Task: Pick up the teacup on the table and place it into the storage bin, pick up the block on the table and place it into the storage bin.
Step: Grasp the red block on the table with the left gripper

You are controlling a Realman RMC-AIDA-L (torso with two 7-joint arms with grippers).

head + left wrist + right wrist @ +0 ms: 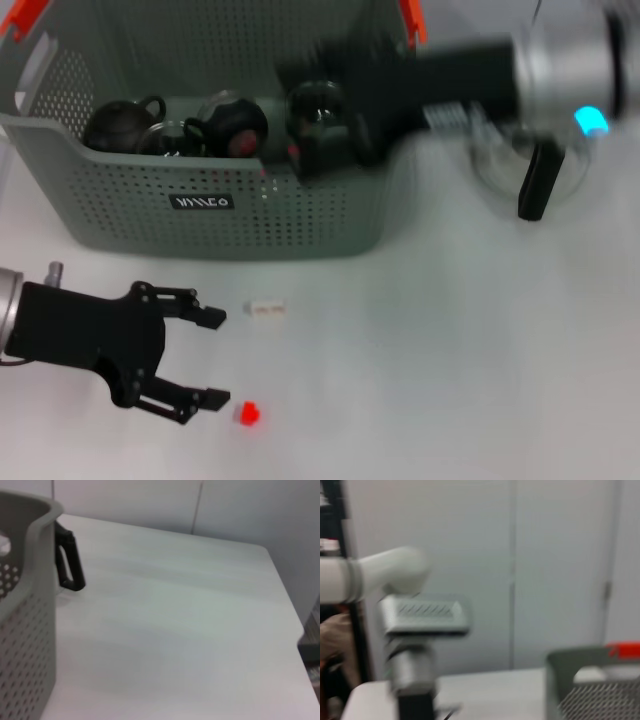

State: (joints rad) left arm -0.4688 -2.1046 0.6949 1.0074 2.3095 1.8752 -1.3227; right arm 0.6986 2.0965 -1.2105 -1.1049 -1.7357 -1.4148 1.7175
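The storage bin (230, 215) stands at the far left part of the white surface (450, 330), and the right pincer (320, 130) reaches over its right rim above the dark round teacups (235, 125) inside; its fingers are open. The left pincer (215, 358) hovers low near the front left edge of the surface with its jaws spread wide and empty. The red block (249, 412) lies just beside its lower fingertip, a small white piece (266, 309) rests near the upper fingertip, and a glass carafe (525, 170) stands just right of the bin.
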